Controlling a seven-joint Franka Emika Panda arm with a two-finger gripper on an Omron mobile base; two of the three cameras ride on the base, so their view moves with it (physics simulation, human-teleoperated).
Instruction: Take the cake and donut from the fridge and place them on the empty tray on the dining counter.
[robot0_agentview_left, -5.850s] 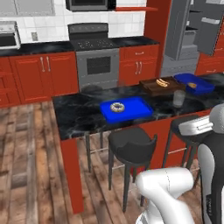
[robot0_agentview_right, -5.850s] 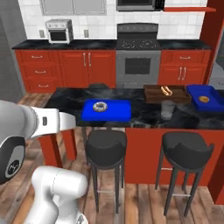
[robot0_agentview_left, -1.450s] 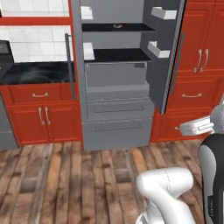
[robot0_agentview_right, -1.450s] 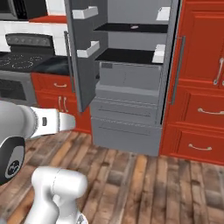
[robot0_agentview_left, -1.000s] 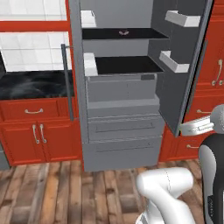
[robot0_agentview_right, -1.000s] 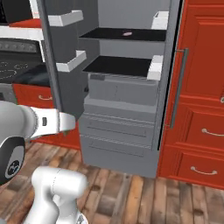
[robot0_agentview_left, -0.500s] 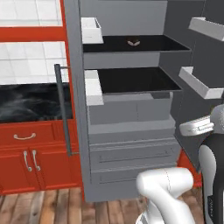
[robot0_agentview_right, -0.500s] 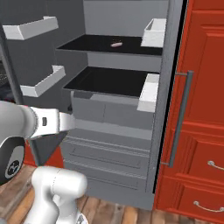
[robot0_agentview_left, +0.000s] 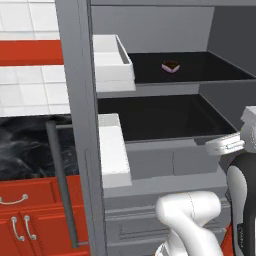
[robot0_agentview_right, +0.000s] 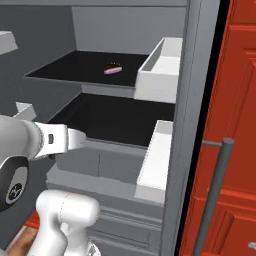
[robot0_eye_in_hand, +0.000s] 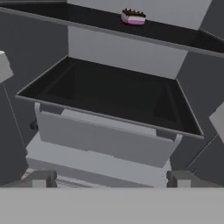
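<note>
The fridge (robot0_agentview_left: 150, 165) is open and the cake (robot0_eye_in_hand: 133, 17) sits alone on the upper black shelf (robot0_agentview_right: 75, 70), towards the back. The gripper (robot0_eye_in_hand: 109, 178) has its jaws spread wide and empty, low in front of the lower shelf. It should rise to the cake's level, go in straight above the upper shelf, and close gently on the cake's sides.

The fridge (robot0_agentview_left: 150, 165) stands open, showing two black shelves. On the upper shelf (robot0_agentview_left: 200, 70) sits a small cake (robot0_agentview_left: 171, 66), pink-sided with a dark top, toward the back. The lower shelf (robot0_agentview_left: 165, 117), directly below the cake's shelf, is bare black.
</note>
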